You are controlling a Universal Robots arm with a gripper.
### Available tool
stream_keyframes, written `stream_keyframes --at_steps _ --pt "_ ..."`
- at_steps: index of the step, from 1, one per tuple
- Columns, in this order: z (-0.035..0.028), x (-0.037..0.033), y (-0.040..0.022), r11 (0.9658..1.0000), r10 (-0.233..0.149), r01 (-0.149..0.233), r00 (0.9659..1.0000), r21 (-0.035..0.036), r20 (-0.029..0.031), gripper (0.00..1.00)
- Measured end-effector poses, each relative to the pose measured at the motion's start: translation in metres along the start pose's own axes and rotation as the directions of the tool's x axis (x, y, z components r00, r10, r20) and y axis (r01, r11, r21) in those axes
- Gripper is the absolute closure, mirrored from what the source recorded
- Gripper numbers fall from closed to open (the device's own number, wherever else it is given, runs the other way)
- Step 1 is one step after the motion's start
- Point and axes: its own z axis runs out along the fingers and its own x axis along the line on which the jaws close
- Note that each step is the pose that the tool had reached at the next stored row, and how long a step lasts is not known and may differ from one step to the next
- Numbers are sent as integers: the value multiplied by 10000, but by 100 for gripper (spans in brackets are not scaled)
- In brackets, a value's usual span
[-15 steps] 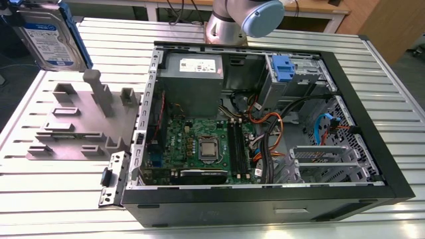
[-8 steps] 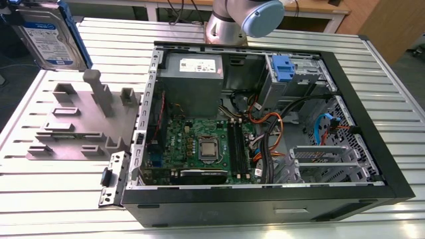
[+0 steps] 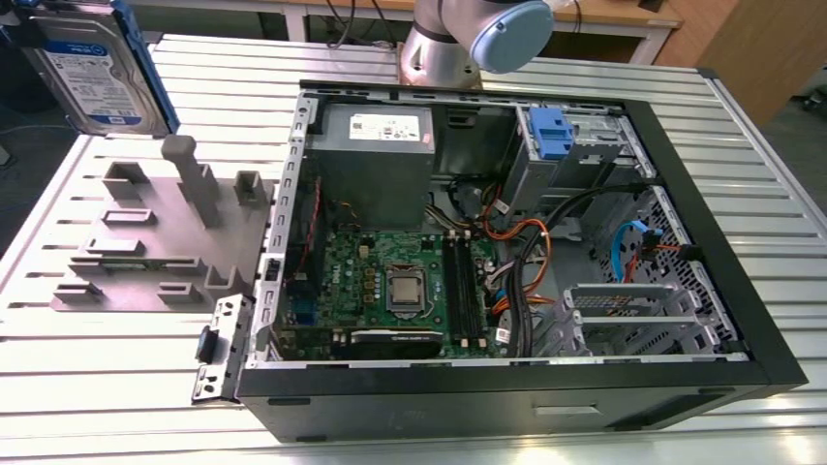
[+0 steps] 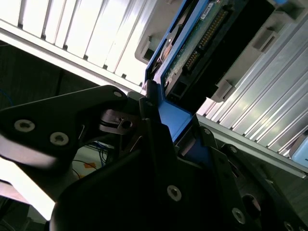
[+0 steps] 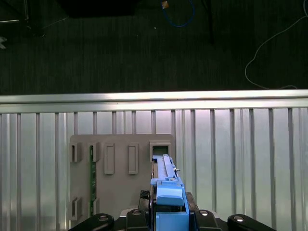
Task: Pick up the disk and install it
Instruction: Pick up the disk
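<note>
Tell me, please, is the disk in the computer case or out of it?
Out. The gripper holds the disk in the air near the grey fixture, to the exterior view's left of the open computer case.

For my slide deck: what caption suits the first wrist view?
Claw holds the disk edge-on, with the grey fixture plate and slatted table beyond.

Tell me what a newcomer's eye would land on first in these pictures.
The open computer case sits in the middle of the exterior view, its green motherboard laid bare. At that view's upper left the disk hangs in the air above the grey holder plate, and in the second wrist view the gripper is clamped on its blue bracket.
</note>
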Motion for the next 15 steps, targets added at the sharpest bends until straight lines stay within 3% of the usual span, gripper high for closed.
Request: stream_keyframes --at_steps 15 --pt "-27 0 0 10000 0 0 10000 -2 -1 64"
